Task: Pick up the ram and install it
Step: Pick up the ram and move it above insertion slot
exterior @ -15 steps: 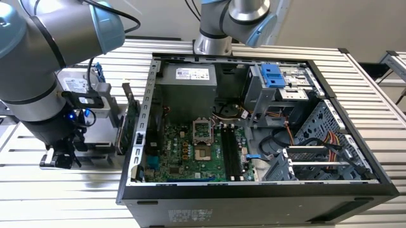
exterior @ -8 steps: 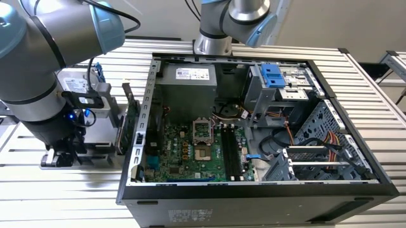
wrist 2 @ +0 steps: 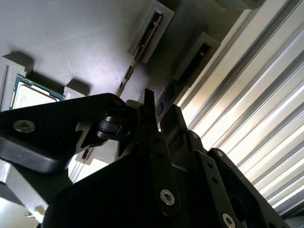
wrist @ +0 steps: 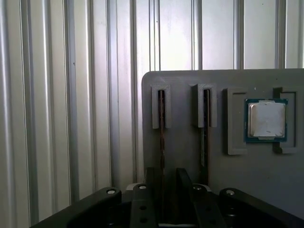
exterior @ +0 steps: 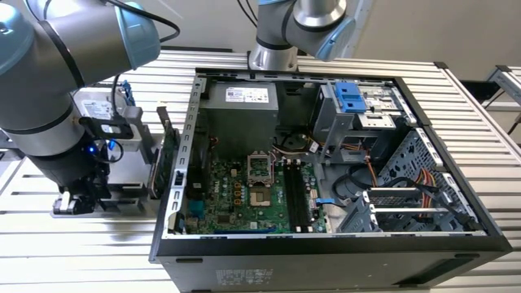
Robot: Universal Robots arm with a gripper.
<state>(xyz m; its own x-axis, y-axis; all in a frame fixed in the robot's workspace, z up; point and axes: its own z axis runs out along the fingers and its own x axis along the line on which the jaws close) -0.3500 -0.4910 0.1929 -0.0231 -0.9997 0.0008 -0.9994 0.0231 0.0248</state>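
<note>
Ribbed aluminium table under grey tray: black gripper, spread open, straddles thin dark ram stick (long axis straight ahead).

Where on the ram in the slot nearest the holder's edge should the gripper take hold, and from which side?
Pinch the ram across its flat faces, mid-length on the exposed long edge, coming straight down. It stands on edge in the grey holder, end brackets covering its tips. The open gripper straddles it.
</note>
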